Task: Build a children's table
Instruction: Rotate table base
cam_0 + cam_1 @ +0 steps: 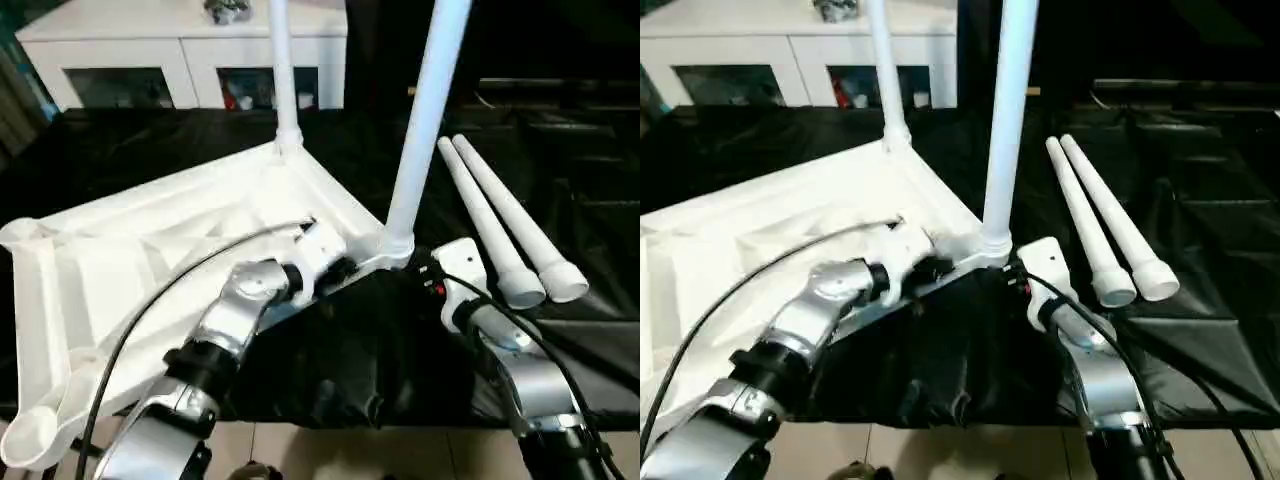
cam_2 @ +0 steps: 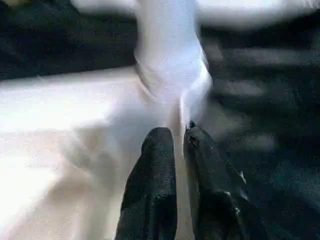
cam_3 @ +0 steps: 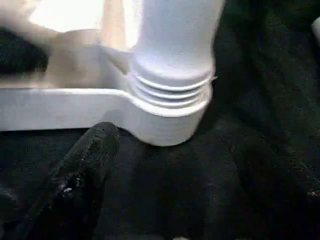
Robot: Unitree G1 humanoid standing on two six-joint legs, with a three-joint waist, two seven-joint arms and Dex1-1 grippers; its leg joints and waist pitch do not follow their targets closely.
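The children's table lies upside down on a black cloth, its ribbed white top (image 1: 150, 250) facing up. Two white legs stand upright in its corners, one at the far corner (image 1: 283, 70) and one at the near right corner (image 1: 425, 110). Two loose legs (image 1: 490, 225) lie side by side on the cloth to the right. My left gripper (image 1: 338, 268) is moving quickly at the top's rim just left of the near leg, its fingers (image 2: 160, 165) shut to a thin slit. My right gripper (image 1: 425, 270) is open beside that leg's ribbed collar (image 3: 172, 95), holding nothing.
A white glass-doored cabinet (image 1: 180, 50) stands behind the work surface. The black cloth (image 1: 340, 370) hangs over the front edge, with pale floor tiles below. Black cables run along both forearms.
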